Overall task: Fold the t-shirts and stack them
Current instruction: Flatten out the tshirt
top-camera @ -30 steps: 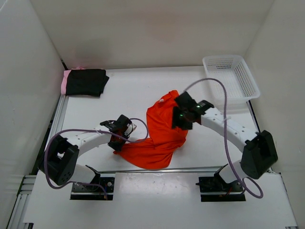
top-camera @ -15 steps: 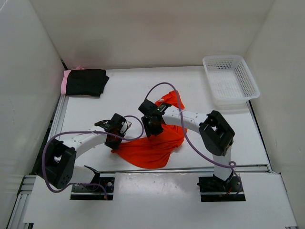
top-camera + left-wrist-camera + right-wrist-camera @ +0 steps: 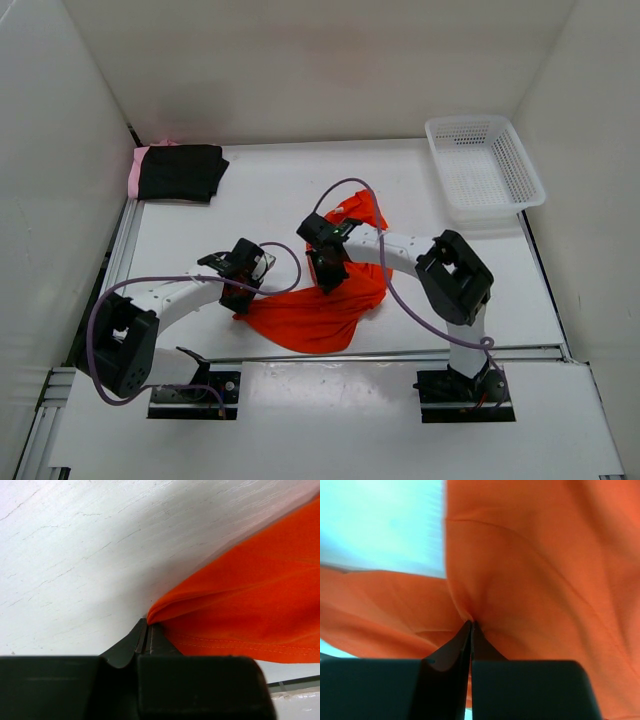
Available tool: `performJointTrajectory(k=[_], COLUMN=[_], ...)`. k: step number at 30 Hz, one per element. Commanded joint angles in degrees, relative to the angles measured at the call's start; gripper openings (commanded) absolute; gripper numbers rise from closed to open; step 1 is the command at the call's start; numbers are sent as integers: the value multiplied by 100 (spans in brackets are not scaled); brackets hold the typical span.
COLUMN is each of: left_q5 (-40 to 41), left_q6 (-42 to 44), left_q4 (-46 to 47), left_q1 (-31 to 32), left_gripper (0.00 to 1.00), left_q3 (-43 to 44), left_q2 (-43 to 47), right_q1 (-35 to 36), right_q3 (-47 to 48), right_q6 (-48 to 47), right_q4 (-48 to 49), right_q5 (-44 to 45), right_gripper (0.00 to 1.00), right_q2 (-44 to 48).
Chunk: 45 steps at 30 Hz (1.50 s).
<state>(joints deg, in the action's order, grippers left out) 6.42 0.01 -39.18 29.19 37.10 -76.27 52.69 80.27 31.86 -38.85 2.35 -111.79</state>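
The orange-red t-shirt point(image 3: 325, 310) lies crumpled on the white table in front of both arms. My left gripper point(image 3: 240, 300) is shut on its left corner; the wrist view shows that fold of orange-red t-shirt point(image 3: 240, 600) pinched at the left gripper point(image 3: 149, 625). My right gripper point(image 3: 326, 275) is shut on a bunch of the orange-red t-shirt point(image 3: 530, 570) near its middle, the cloth puckering at the right gripper point(image 3: 471, 624). A folded black t-shirt point(image 3: 180, 172) rests on a pink t-shirt point(image 3: 134, 172) at the far left corner.
A white mesh basket point(image 3: 484, 165) stands at the far right. White walls close in the table on three sides. A rail point(image 3: 380, 354) runs along the near edge.
My right arm swung left across the orange-red shirt and its gripper closed on the cloth near the middle. The left gripper kept its hold and barely moved.
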Motion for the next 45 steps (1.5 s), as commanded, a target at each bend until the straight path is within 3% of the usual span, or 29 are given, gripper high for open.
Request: performJointTrajectory(k=[1,7,16,20,22,23,25,30,34,39,45], left_q5=[9,263,922,1125,994,941,861,809,756,756,756], left_q6=[-1,-1,-1,-1,-1,-1,-1,-1,-1,-1,-1], left_q4=[59,59,7,-169,-371,-423,-538,-591,-591,-591,-591], left_q1=[-97,-150,-212,-2,51,52,104,104,104,104,104], left_gripper=[10,10,10,10,10,10,10,10,10,10,10], left_q3=[-63,-63,314,631,859,921,1027,1089,1089,1036,983], left_q2=[24,77,253,385,385,385,385,323,323,323,323], right_q1=[-153,-846,-3207,-4238,-4703,-4845,-5153,-4945,-4619,-3531,-3098], right_q3=[-222,-977,-3181,-3983,-4220,-4273,-4274,-4169,-3958,-3519,-2956], right_q6=[119,548,840,901,980,980,1033,1174,893,769,883], right_q4=[-79,-17,88,-44,-175,-245,-316,-63,395,396,203], right_q5=[19,407,662,434,380,380,319,319,-321,-139,116], right_gripper=[0,0,0,0,16,39,53,55,60,72,76], right_q2=[394,1456,4232,4789,4737,4684,4597,4859,4763,4018,2936])
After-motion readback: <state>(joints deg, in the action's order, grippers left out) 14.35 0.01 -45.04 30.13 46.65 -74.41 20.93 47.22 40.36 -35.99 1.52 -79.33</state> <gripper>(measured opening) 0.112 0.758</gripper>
